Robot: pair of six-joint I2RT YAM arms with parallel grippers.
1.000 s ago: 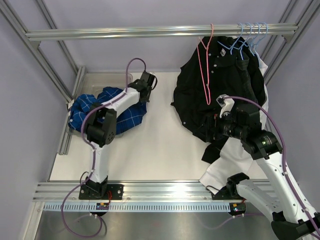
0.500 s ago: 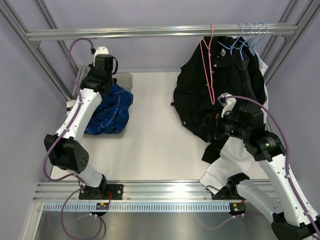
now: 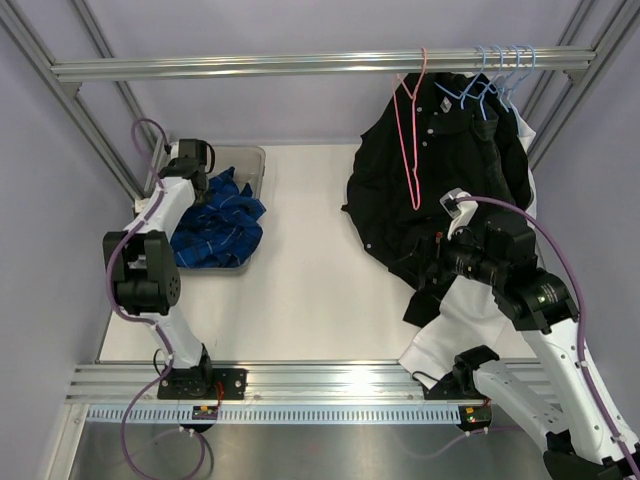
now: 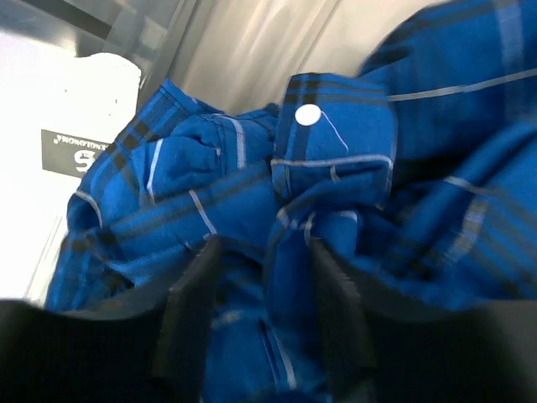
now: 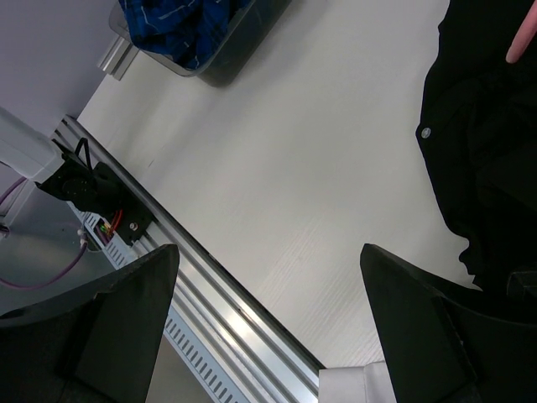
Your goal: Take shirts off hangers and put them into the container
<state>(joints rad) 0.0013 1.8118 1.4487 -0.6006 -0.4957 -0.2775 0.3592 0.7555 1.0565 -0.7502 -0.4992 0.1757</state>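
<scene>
- My left gripper (image 4: 262,267) is down over the container (image 3: 254,156), at its far left end, close above the blue plaid shirt (image 3: 215,225).
- Its fingers (image 4: 191,323) stand partly apart. A fold of the blue cloth fills the gap between them. The wrist view is blurred, so I cannot say whether the cloth presses on the pads or only lies under them.
- The blue plaid shirt is off its hanger and lies crumpled in the container, with a cuff and its white button (image 4: 308,115) turned up.
- The container sits on the table (image 3: 310,290) at the far left.
- My right gripper (image 5: 268,336) is spread wide and has nothing between its fingers. It is held above the table, just beside the lower left edge of the black shirts (image 3: 440,175).
- The black shirts hang from the rail (image 3: 250,66) at the far right, on the light blue hangers (image 3: 492,85).
- The pink-red hanger (image 3: 410,150) hangs on the same rail, against the front of the black shirts.
- A white cloth (image 3: 470,310) hangs down under the black shirts, beside my right arm.
</scene>
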